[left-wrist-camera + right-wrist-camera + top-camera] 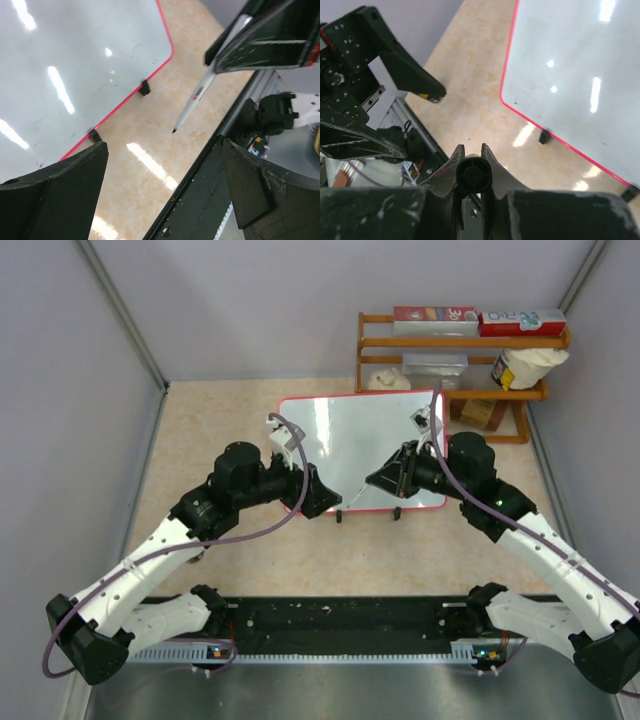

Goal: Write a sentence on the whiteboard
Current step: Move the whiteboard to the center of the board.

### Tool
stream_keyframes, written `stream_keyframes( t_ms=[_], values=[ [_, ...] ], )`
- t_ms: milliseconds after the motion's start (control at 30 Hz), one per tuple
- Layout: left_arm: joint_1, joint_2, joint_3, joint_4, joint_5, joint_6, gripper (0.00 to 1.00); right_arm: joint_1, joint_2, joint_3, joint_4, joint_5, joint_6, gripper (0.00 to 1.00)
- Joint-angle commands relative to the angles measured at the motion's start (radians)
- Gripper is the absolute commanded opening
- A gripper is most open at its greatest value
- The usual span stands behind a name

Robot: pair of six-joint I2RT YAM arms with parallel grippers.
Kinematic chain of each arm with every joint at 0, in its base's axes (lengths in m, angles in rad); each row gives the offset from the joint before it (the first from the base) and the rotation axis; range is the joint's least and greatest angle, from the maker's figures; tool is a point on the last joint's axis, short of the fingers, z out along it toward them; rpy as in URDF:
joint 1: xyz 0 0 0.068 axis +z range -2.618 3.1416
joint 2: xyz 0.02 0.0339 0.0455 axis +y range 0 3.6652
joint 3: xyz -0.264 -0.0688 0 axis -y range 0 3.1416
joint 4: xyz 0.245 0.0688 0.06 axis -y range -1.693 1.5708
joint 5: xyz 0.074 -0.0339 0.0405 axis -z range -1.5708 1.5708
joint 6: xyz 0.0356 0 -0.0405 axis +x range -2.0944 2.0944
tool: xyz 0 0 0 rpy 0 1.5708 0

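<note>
Whiteboard (365, 445) stands mid-table, no writing visible. Right gripper (471, 152) pinches marker pen (196, 94), its bare tip off the board, over the table (220, 430). Left gripper (165, 150) spread wide, empty, beside the board's near corner. Risks: unbraced board slides under pen pressure; pen pivots in the pinch

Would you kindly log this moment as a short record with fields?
board: whiteboard, no writing visible, only faint smudges
pen: marker, tip bare, pointing down past the board's near edge, not on the board
right pincer: shut on the marker
left pincer: open, holding nothing, near the board's near left corner
background: wooden rack with boxes, far right
</note>
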Motion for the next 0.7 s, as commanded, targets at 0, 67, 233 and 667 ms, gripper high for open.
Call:
stream_keyframes(
  t_ms=[0, 67, 233, 667],
  values=[
    [0.008, 0.006, -0.074, 0.004, -0.2, -0.049, 0.99, -0.053, -0.058, -0.003, -0.072, 0.189, -0.01, 0.0],
    [0.005, 0.071, -0.085, -0.037, -0.29, -0.081, 0.98, -0.085, -0.071, -0.028, -0.084, 0.2, -0.005, 0.0],
    [-0.069, 0.259, -0.04, -0.123, -0.382, -0.108, 0.94, -0.132, -0.081, -0.052, -0.102, 0.207, -0.005, 0.0],
    [-0.258, 0.602, -0.037, 0.005, -0.557, -0.346, 0.65, -0.152, -0.104, -0.086, -0.119, 0.241, -0.014, 0.0]
  ],
)
